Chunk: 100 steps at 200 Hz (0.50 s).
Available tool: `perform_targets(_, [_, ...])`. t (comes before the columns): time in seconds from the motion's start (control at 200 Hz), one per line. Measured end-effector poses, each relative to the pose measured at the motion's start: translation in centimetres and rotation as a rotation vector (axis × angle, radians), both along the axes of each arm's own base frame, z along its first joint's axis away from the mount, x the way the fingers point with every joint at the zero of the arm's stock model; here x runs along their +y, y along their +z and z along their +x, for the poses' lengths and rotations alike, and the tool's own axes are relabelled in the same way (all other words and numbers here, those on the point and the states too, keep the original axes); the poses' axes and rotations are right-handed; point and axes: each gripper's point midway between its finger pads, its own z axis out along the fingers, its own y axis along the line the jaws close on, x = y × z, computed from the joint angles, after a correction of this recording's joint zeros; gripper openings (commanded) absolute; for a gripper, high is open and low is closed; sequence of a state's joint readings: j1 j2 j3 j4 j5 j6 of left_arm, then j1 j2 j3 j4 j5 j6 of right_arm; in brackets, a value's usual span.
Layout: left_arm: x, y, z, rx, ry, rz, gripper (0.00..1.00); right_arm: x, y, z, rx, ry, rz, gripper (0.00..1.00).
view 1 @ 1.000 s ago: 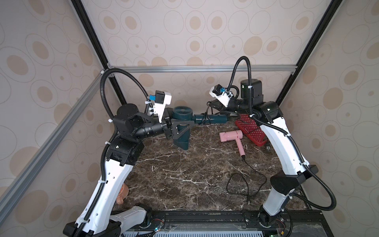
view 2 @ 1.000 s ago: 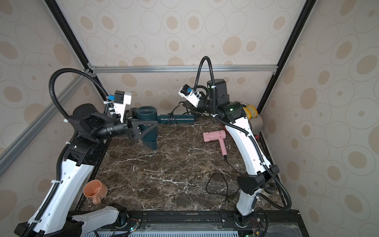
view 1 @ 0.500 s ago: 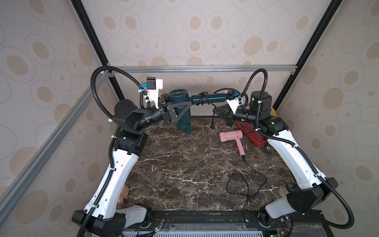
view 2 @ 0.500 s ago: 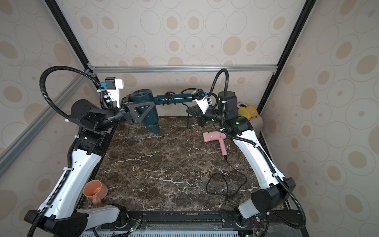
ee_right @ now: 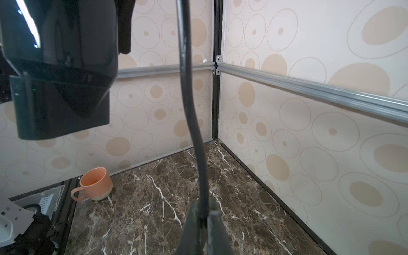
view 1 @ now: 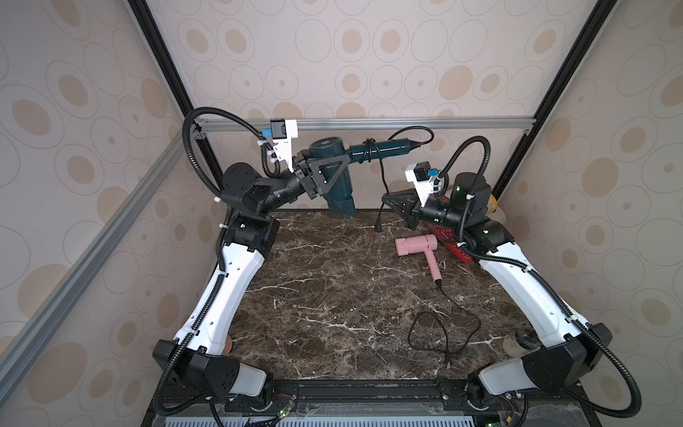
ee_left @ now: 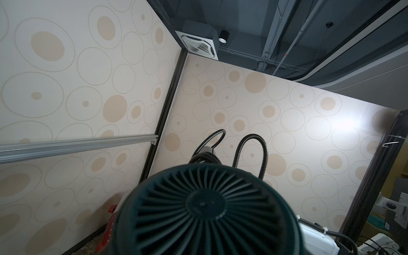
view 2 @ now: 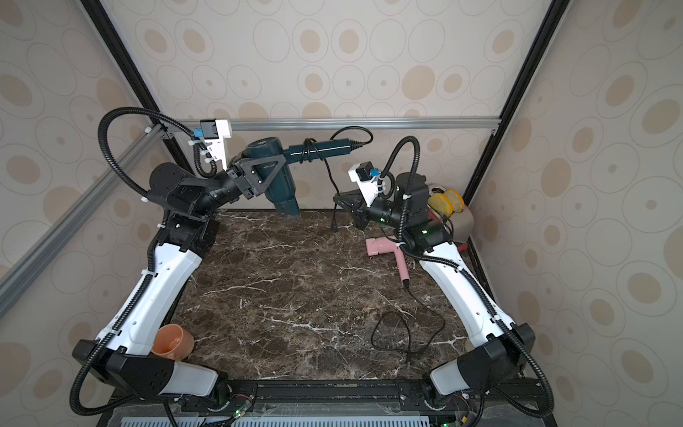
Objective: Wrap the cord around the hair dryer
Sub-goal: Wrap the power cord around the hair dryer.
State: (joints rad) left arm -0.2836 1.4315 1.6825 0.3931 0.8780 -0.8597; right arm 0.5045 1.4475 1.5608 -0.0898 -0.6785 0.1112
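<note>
Item under inspection: dark teal hair dryer (view 1: 342, 194), held clear of the worktop (view 1: 314, 295) above its far edge, nearer the far left corner. The nozzle points down and the handle runs out level toward the right side.

Cord (ee_right: 189, 110): a few turns sit on the handle near the body. The rest loops off the handle's end, hangs down, and ends in the plug (view 1: 377, 227), which dangles just above the far edge.

Left gripper (view 1: 338, 166): jaws clamped across the dryer's barrel, carrying its whole weight. Right gripper (ee_right: 203, 212): jaws pinching the hanging cord a little above the plug, as the right wrist view shows plainly.

Handling, as judged:
- The shell looks like hard, smooth plastic, rigid and fairly weighty.
- The outstretched handle makes it liable to twist in the clamp.
- The barrel is the sound place to hold it, which leaves the handle free for winding.
- The cord looks pliant and springy, so the turns may slacken unless kept taut.
- A pinch closer to the handle would give better control.

Surroundings: a pink hair dryer (view 1: 415, 246) lies near the right edge, untouched, with its own cord (view 1: 443, 325) loose. A peach mug (view 2: 172, 342) stands at the near left corner.
</note>
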Motion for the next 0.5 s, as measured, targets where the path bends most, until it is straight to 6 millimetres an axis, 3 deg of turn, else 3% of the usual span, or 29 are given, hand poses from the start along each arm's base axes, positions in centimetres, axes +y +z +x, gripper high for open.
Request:
perform_targets(0.255, [0.0,1.3,-0.4,0.0,-0.031,-0.032,0.0,0.6,1.2,0.5,0.005,0.008,0.073,0.01])
perform_targets(0.501, [-0.2,2.2,-0.2,0.001,-0.054,-0.057,0.0,2.5,1.6,1.4,0.01,0.027,0.088,0.12])
